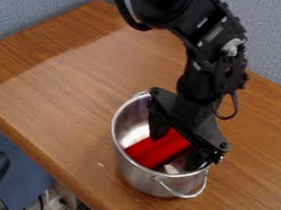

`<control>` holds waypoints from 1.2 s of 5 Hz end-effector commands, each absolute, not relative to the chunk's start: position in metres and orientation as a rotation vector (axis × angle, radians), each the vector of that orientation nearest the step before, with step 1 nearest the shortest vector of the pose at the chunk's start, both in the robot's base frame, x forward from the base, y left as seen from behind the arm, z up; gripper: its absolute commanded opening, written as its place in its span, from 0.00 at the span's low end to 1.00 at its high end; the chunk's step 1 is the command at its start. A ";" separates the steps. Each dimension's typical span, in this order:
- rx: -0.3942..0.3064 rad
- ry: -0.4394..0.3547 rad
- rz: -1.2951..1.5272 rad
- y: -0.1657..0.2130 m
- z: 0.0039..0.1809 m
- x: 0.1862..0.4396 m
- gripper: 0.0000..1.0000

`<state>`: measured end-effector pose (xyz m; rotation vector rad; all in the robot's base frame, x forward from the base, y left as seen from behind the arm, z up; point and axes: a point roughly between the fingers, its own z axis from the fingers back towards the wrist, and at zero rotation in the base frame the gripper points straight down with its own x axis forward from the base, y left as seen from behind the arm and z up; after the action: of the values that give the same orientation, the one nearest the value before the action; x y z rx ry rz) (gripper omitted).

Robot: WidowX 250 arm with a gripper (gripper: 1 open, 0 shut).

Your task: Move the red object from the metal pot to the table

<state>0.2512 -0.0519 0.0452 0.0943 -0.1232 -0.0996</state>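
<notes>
Camera view: 1 metal pot (158,182) stands upright on the table (52,97), near its near edge. 1 red object (158,148) lies tilted inside the pot. 1 black gripper (180,150) reaches down over the pot's mouth, jaws spread wide around the red object. Whether they touch it cannot be determined.

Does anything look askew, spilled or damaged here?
Nothing stands out: the pot sits upright near the table's edge, the red block lies inside it, and no spill or damage shows.
</notes>
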 end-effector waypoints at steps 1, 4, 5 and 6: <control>0.103 -0.117 -0.101 -0.051 0.040 0.251 1.00; 0.098 -0.121 -0.092 -0.048 0.033 0.251 0.00; 0.096 -0.118 -0.090 -0.047 0.032 0.250 0.00; 0.095 -0.103 -0.090 -0.046 0.033 0.248 0.00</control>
<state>0.2563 -0.0499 0.0437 0.0884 -0.1503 -0.1011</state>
